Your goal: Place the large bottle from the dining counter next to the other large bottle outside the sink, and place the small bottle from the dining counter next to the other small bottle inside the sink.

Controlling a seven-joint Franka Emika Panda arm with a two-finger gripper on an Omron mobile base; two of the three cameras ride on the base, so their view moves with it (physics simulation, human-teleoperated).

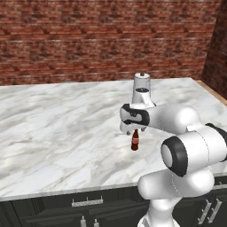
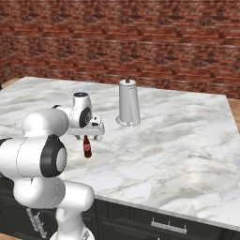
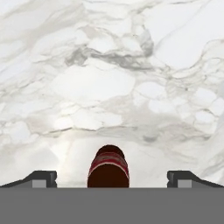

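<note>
1. Position of the small bottle (image 1: 135,141): it stands upright on the marble bench (image 1: 53,133), in the front half of the slab, with bare marble all around it. A tall paper towel roll on a holder with a knob (image 2: 128,103) stands farther back and well apart from it.

2. Handling, as I judge it: the small bottle is short and probably light, and its body looks hard and glossy like glass, so it will not give under the pads and may slip if it is held weakly. The base looks narrow, so a side push from one finger before the other could tip it.

3. Where to take hold: the straight body at the red label seems best, because there the two pads can sit flat on opposite sides. The neck is thinner and tapered, and a grip there would let the bottle swing.

4. State of the pincer (image 3: 112,177): its fingers stand wide apart, one on each side of the bottle top in the hand view, and they touch nothing. It holds nothing. In both base views the hand hangs directly above the bottle, pointing down.

5. Next need, in my opinion: to go lower, straight down, until the pads reach the label, and only then to press together.
</note>
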